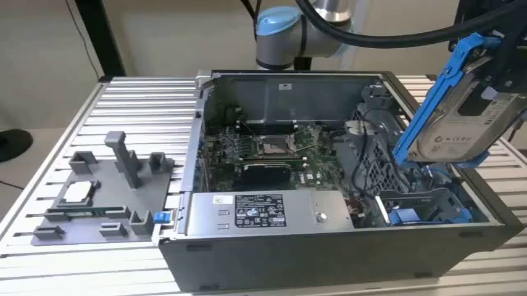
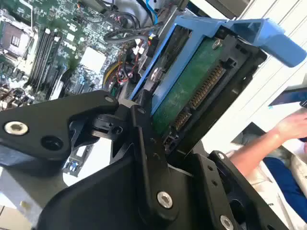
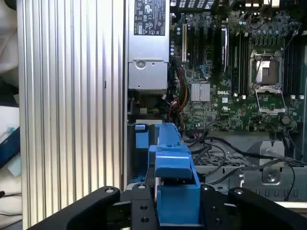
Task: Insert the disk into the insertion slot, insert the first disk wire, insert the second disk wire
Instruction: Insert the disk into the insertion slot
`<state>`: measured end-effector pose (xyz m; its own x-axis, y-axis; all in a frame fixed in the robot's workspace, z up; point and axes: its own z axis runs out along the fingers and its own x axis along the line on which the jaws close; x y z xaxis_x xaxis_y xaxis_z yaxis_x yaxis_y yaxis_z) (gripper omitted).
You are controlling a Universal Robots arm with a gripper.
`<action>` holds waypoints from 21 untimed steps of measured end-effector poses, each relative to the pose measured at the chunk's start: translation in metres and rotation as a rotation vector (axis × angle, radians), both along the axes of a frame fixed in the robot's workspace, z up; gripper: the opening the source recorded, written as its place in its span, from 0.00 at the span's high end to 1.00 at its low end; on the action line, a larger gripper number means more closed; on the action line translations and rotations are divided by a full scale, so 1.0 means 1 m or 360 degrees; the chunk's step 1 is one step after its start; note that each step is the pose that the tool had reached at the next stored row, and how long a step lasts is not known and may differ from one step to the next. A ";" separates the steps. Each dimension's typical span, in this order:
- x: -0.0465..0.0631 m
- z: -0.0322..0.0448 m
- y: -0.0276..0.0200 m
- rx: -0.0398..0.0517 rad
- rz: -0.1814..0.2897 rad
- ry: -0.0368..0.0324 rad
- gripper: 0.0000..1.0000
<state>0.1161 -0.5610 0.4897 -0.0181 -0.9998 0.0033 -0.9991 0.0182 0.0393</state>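
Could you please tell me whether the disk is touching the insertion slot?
Apart. The exterior view shows the disk tilted above the open case, with a gap between its lower edge and the insertion slot.

Beige wall [image 1: 181, 31], black post [image 1: 99, 37], ribbed aluminium table [image 1: 140, 105]

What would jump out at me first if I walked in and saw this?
Probably the disk in its bright blue frame, held tilted in the air by the pincer above the exterior view's right side of the open computer case. Next, the green motherboard lying bare inside the case.
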 end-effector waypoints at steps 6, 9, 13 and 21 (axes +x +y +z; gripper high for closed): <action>0.000 0.0000 0.0000 0.0000 0.0000 0.0000 1.00; 0.000 0.0000 0.0000 0.0000 0.0000 0.0000 1.00; 0.000 -0.0012 -0.0007 0.0000 0.0000 0.0000 1.00; 0.005 -0.0123 -0.0089 0.0002 0.0000 0.0000 1.00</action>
<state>0.1212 -0.5699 0.4773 -0.0182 -0.9998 0.0022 -0.9991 0.0182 0.0395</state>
